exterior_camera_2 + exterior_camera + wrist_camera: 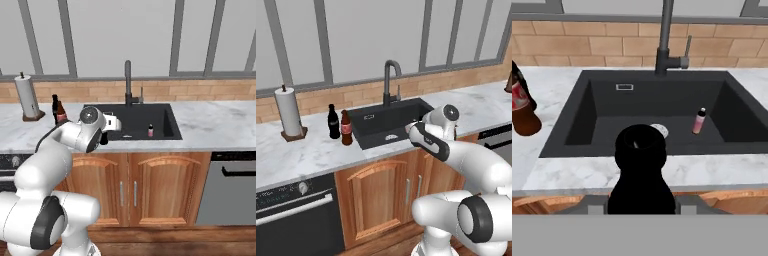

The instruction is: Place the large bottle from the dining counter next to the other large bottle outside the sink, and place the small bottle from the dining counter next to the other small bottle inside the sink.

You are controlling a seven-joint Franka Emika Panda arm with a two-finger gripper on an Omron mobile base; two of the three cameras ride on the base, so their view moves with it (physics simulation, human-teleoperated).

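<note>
I have the gripper (113, 124) just at the front rim of the sink (582, 115), with its jaws pinched on a small dark bottle (640, 165). In the hand view that bottle stands up between the fingers, its round top towards the camera, and covers part of the basin floor and front rim behind it. In the right base view the same bottle (103, 138) hangs below the hand, in front of the sink's front left corner. It is too dark for me to make out a label or cap.

The other small bottle (699, 121), pinkish with a dark cap, stands upright on the floor of the sink, towards its right side. It is well apart from the held bottle, further back and to the right of it, and the round drain lies between the two. I can also see it in the right base view (150, 131), near the front of the basin.

The large bottle (346, 128), brown with a red label, stands upright on the marble worktop (306, 150) just beside the sink's left rim. The other large bottle (333, 122), black, stands right next to it on the side away from the sink. I cannot tell if they touch.

The dark curved faucet (390, 80) rises behind the sink's back rim. A paper towel roll (288, 112) stands well to the left of the sink, past both large bottles.
</note>
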